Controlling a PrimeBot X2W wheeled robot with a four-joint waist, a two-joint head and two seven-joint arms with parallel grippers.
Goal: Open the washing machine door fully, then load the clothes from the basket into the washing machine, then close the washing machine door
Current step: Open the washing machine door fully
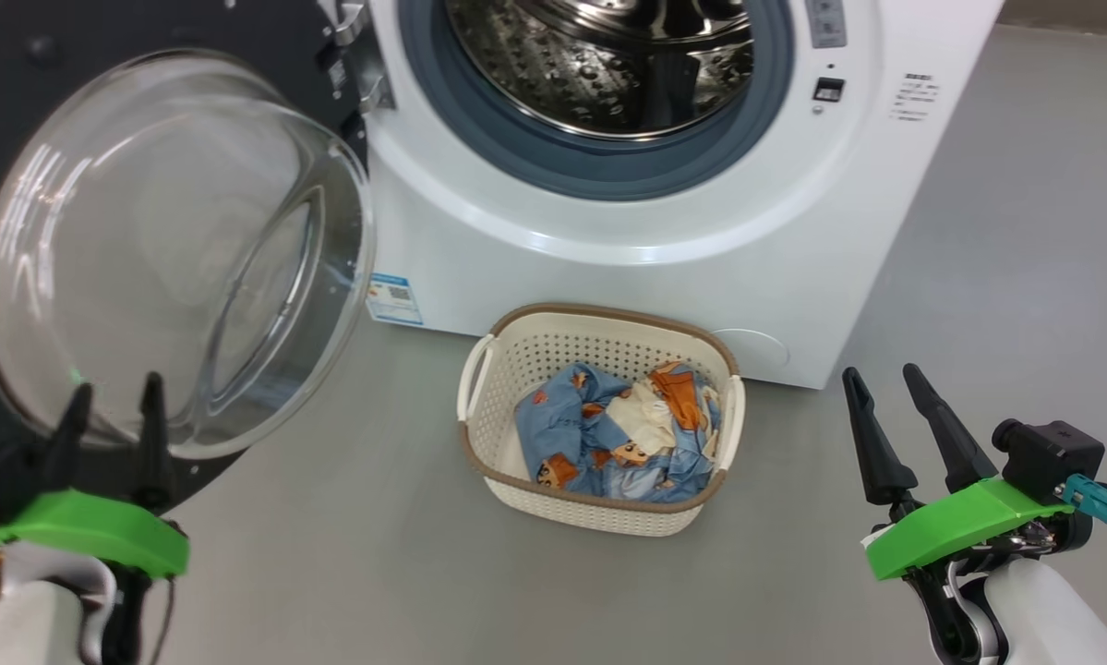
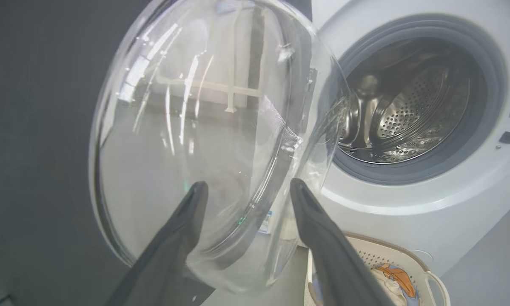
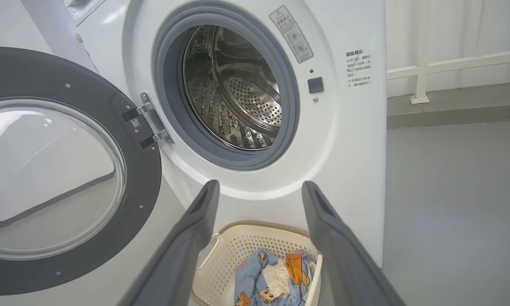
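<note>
At lower left we see our left gripper [image 1: 114, 429], fingers spread and grasping nothing, just before the glass bowl of the washing machine door [image 1: 174, 249], which stands swung wide open. Next comes the washing machine [image 1: 664, 277], its steel drum [image 1: 599, 65] exposed. The basket [image 1: 599, 323] sits on the floor before it, the clothes [image 1: 608, 434] inside. At right our right gripper [image 1: 904, 429] hangs released, empty.

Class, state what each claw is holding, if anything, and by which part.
Nothing is held. The left claw stands open before the washing machine door; the right claw is open and empty.
</note>
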